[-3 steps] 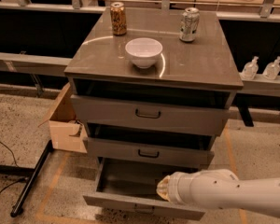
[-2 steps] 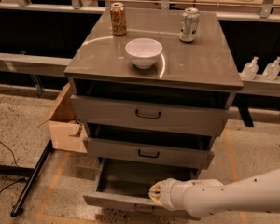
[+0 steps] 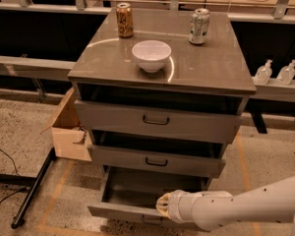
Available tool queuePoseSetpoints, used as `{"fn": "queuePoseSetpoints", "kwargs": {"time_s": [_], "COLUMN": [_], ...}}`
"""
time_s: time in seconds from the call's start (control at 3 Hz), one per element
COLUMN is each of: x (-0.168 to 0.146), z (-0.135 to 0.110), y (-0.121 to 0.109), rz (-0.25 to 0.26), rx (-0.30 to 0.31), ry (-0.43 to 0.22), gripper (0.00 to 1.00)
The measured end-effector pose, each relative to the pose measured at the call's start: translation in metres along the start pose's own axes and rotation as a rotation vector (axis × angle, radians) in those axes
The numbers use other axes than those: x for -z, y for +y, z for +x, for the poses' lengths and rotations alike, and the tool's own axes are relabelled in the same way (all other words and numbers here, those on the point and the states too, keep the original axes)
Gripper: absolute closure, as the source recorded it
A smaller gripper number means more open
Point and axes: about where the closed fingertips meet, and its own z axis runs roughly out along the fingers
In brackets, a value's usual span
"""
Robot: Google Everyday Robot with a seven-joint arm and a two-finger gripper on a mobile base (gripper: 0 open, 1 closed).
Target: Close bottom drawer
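Low, gripper (image 3: 162, 206) at metal bottom drawer (image 3: 119, 211)

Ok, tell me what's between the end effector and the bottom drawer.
Nothing visible; in the camera view the end effector overlaps the front edge of the open bottom drawer.

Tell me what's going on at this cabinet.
The robot's arm comes in from the lower right, with its gripper at the front edge of the bottom drawer. That drawer stands pulled well out, not yet closed. A bowl, a brown can and a white can sit on the cabinet top.
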Motion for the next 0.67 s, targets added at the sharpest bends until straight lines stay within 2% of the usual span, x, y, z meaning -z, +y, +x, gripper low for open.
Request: {"fn": "queuePoseSetpoints", "kwargs": {"time_s": [0.67], "x": [-0.059], "z": [0.022], "y": [0.015], "rz": [-0.010], "rx": [-0.002], "ry": [-0.013], "gripper": [1.00]}}
